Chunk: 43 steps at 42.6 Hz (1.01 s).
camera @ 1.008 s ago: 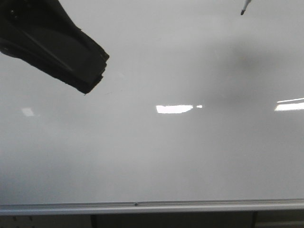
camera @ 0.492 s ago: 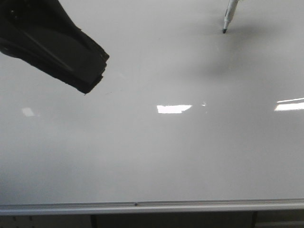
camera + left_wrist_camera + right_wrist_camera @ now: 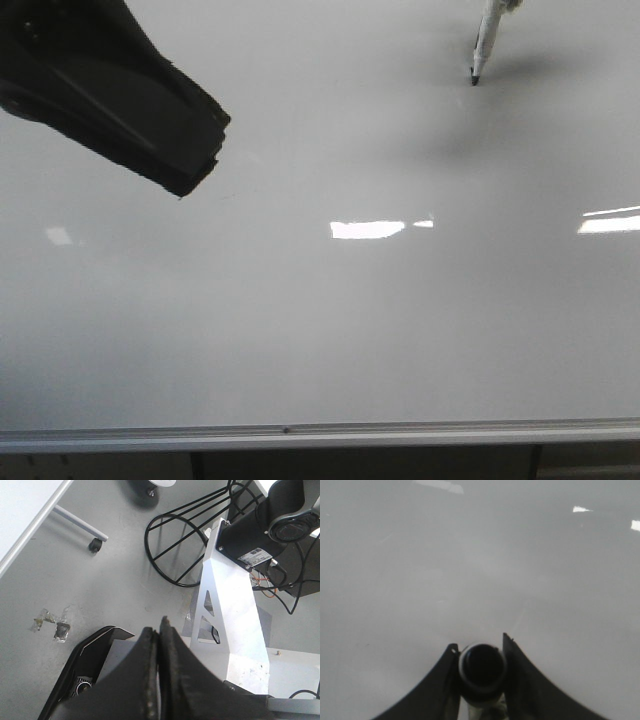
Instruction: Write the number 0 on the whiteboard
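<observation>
A marker (image 3: 483, 45) has dropped into the front view from the top edge over the past second, its dark tip now on the whiteboard (image 3: 320, 320), the stroke just begun. No number 0 shows anywhere on the board yet. The right wrist view adds what the front view lacks: the right pincer (image 3: 480, 645) clamped around the marker's barrel, seen end-on. The left pincer (image 3: 159, 630), pressed shut on nothing, faces the floor in its own view and hangs idle at upper left.
</observation>
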Each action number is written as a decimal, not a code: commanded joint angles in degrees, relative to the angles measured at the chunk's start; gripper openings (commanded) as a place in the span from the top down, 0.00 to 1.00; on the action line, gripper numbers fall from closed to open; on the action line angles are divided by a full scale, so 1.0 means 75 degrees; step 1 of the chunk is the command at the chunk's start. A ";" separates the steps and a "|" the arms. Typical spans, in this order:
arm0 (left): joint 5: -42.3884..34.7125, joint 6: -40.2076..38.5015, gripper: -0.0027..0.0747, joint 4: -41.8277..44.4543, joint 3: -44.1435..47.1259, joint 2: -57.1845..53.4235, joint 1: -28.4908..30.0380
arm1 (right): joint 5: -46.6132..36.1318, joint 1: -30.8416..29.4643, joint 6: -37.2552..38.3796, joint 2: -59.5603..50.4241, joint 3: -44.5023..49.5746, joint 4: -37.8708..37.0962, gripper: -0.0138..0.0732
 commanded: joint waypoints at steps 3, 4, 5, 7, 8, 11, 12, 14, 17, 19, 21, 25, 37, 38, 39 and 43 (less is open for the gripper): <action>0.0052 0.0020 0.99 -0.0494 -0.0227 -0.0232 -0.0072 | -0.0194 0.0001 -0.0073 -0.0147 -0.0269 0.0139 0.92; 0.0052 0.0020 0.99 -0.0494 -0.0227 -0.0232 -0.0072 | -0.0173 0.0001 -0.0073 -0.0126 -0.0269 0.0139 0.92; 0.0052 0.0020 0.99 -0.0494 -0.0227 -0.0232 -0.0072 | -0.0154 0.0001 -0.0073 -0.0119 -0.0269 0.0139 0.92; 0.0052 0.0020 0.99 -0.0494 -0.0227 -0.0232 -0.0072 | -0.0138 0.0001 -0.0073 -0.0092 -0.0260 0.0132 0.92; 0.0040 0.0020 0.99 -0.0494 -0.0227 -0.0232 -0.0072 | -0.0127 0.0001 -0.0073 -0.0091 -0.0260 0.0124 0.92; 0.0040 0.0020 0.99 -0.0494 -0.0227 -0.0232 -0.0072 | -0.0073 0.0001 -0.0073 -0.0064 -0.0260 0.0057 0.92; 0.0040 0.0020 0.99 -0.0494 -0.0227 -0.0232 -0.0072 | -0.0074 0.0001 -0.0073 -0.0064 -0.0254 0.0030 0.92; 0.0040 0.0020 0.99 -0.0494 -0.0227 -0.0232 -0.0072 | -0.0084 0.0001 -0.0073 -0.0064 -0.0237 -0.0096 0.92; 0.0040 0.0020 0.99 -0.0494 -0.0227 -0.0232 -0.0072 | -0.0096 -0.0006 -0.0073 -0.0064 -0.0229 -0.0282 0.91; 0.0040 0.0020 0.99 -0.0494 -0.0227 -0.0232 -0.0072 | -0.0120 -0.0006 -0.0073 -0.0064 -0.0229 -0.0361 0.91; 0.0040 0.0020 0.99 -0.0494 -0.0227 -0.0232 -0.0072 | -0.0152 -0.0006 -0.0073 -0.0064 -0.0229 -0.0416 0.91; 0.0040 0.0020 0.99 -0.0494 -0.0227 -0.0232 -0.0072 | -0.0243 -0.0006 -0.0073 -0.0064 -0.0229 -0.0495 0.91; 0.0040 0.0020 0.99 -0.0494 -0.0227 -0.0232 -0.0072 | -0.0578 -0.0006 -0.0073 -0.0064 -0.0229 -0.0677 0.91; 0.0040 0.0020 0.99 -0.0494 -0.0227 -0.0232 -0.0072 | -0.0587 -0.0006 -0.0073 -0.0064 -0.0229 -0.0705 0.91; 0.0040 0.0020 0.99 -0.0494 -0.0227 -0.0232 -0.0072 | -0.0606 -0.0006 -0.0073 -0.0064 -0.0229 -0.0736 0.91; 0.0040 0.0020 0.99 -0.0494 -0.0227 -0.0232 -0.0072 | -0.0695 -0.0006 -0.0073 -0.0064 -0.0229 -0.0856 0.91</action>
